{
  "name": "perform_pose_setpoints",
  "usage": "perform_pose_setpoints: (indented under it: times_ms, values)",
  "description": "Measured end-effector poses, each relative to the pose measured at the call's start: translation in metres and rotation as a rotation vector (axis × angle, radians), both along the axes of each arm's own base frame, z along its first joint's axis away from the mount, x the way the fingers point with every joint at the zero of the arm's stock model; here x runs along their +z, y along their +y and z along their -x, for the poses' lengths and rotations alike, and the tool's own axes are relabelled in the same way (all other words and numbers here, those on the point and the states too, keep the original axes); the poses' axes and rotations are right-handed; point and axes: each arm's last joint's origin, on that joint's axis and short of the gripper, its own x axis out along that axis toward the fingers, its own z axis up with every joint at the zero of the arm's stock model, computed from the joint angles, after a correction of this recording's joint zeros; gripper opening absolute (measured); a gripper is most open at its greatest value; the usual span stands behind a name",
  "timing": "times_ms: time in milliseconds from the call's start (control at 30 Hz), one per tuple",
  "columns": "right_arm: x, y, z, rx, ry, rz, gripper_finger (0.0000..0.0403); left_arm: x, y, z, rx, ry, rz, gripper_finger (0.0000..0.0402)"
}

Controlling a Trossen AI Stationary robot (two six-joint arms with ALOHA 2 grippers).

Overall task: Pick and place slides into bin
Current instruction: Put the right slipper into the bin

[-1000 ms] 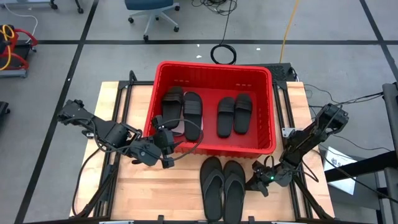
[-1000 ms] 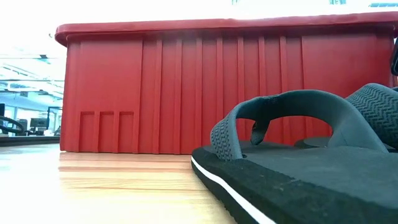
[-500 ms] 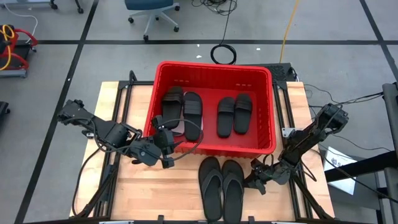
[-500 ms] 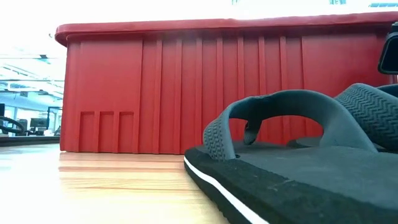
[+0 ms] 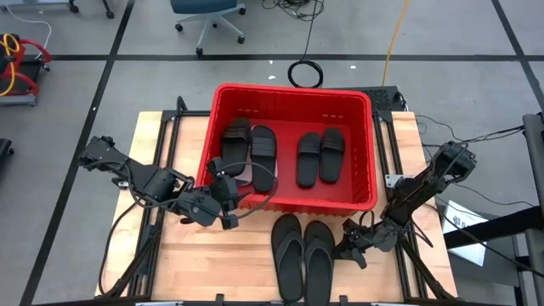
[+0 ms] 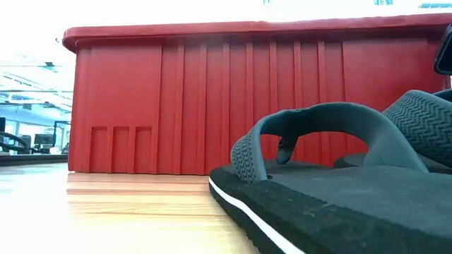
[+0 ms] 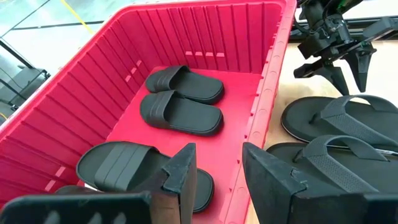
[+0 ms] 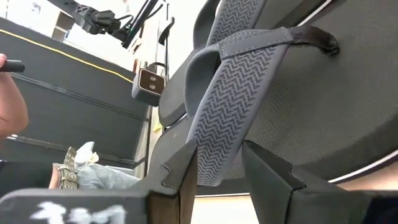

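Wooden table (image 5: 183, 255): bin (image 5: 365, 153), apparently two flip-flops (image 5: 304, 255).

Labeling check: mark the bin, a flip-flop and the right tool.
bin (image 5: 291, 88): high view, far rim.
flip-flop (image 5: 288, 255): high view, sole of the left one.
right tool (image 5: 342, 247): high view, between its fingertips.

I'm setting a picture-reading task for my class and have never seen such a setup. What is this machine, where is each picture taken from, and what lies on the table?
It is a robot with two dark arms at a wooden table. One camera looks straight down, one sits at table height, and one rides on each wrist. The red bin holds black slides. A pair of black flip-flops lies on the table in front of it. The right gripper is beside the flip-flops, its fingers open around a strap. The left gripper is open, holding nothing, at the bin's near wall.
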Motion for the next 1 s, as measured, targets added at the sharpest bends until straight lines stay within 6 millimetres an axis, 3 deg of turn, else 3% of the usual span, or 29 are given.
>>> perform_pose_setpoints:
  times_ms: [1000]
  values:
    - [-0.002,0.002,-0.003,0.042,-0.068,0.075,0.0116,0.000,0.010,-0.004,0.026,0.008,-0.016,0.0129]
